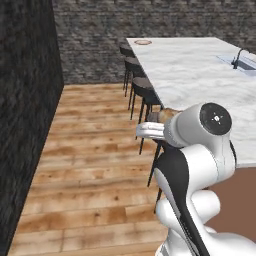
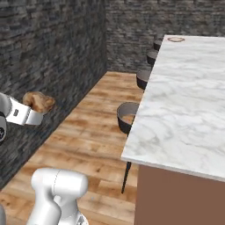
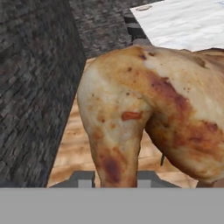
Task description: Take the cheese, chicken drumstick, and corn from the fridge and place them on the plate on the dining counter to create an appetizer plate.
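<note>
My gripper point(image 3: 114, 178) is shut on the chicken drumstick point(image 3: 148, 113), a brown, lumpy roasted piece that looms large in the hand view. From the right base view the drumstick point(image 2: 38, 102) sticks out past the gripper point(image 2: 36, 109), above the wooden floor and left of the dining counter point(image 2: 184, 101). In the left base view the drumstick point(image 1: 167, 114) peeks out behind my arm beside the counter point(image 1: 200, 75). The plate point(image 1: 143, 42) point(image 2: 176, 39) lies at the counter's far end, well ahead of the gripper. The cheese, corn and fridge are out of view.
Dark stools point(image 1: 142, 86) point(image 2: 127, 115) line the counter's left side, between the gripper and the marble top. A dark stone wall point(image 1: 25, 100) point(image 2: 44, 52) runs along the left. A sink with a tap point(image 1: 244, 62) sits at the counter's right.
</note>
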Robot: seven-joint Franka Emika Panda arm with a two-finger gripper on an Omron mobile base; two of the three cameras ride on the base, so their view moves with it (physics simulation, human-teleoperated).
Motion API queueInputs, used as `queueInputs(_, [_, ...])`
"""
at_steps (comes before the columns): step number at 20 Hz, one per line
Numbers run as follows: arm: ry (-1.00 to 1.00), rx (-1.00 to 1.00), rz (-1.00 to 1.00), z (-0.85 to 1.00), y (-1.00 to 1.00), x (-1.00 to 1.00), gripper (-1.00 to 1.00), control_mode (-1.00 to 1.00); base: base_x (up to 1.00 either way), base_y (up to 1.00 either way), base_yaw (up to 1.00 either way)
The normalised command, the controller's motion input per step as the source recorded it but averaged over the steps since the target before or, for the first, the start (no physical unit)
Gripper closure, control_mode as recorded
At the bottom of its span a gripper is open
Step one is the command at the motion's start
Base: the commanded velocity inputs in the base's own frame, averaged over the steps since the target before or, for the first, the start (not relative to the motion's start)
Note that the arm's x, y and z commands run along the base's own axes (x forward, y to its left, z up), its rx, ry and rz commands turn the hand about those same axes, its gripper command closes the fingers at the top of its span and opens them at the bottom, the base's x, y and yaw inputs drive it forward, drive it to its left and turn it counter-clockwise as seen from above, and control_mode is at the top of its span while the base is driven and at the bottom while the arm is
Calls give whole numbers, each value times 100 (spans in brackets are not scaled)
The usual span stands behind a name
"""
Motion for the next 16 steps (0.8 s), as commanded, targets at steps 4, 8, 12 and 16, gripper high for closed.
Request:
queueInputs(4, [0, 0, 0, 0, 0, 0, 100, 100, 74, -3, -21])
queueInputs(8, [0, 0, 0, 0, 0, 0, 100, 100, 96, -17, -18])
queueInputs(12, [0, 0, 0, 0, 0, 0, 100, 100, 100, 12, -21])
queueInputs(16, [0, 0, 0, 0, 0, 0, 100, 100, 97, 58, -30])
